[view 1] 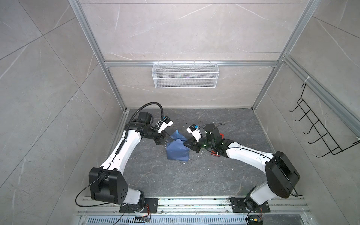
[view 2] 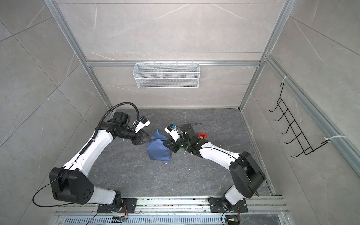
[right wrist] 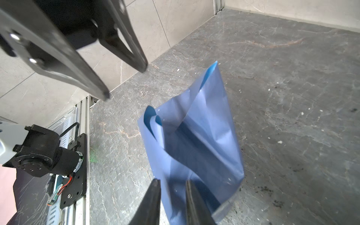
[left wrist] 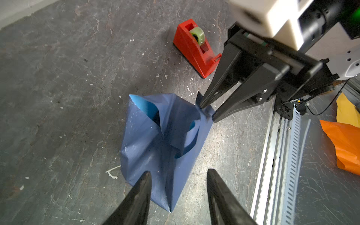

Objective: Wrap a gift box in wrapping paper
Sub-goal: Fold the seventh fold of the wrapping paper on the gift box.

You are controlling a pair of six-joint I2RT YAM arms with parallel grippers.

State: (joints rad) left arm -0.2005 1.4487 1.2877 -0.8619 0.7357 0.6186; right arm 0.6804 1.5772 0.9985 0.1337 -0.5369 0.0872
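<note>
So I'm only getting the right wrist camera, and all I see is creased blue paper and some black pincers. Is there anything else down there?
Observer: Yes. The left wrist view shows a red tape dispenser with a roll in it, standing just past the wrapping paper.
Operator: And the pincers at the bottom of my picture, are they pinching the paper?
Observer: Seen from the left wrist, the right gripper has one corner of the paper between its tips. The tips are slightly apart, so it does not look clamped.
Operator: Anything on the walls?
Observer: In both top views a white wire basket hangs on the back wall.
</note>
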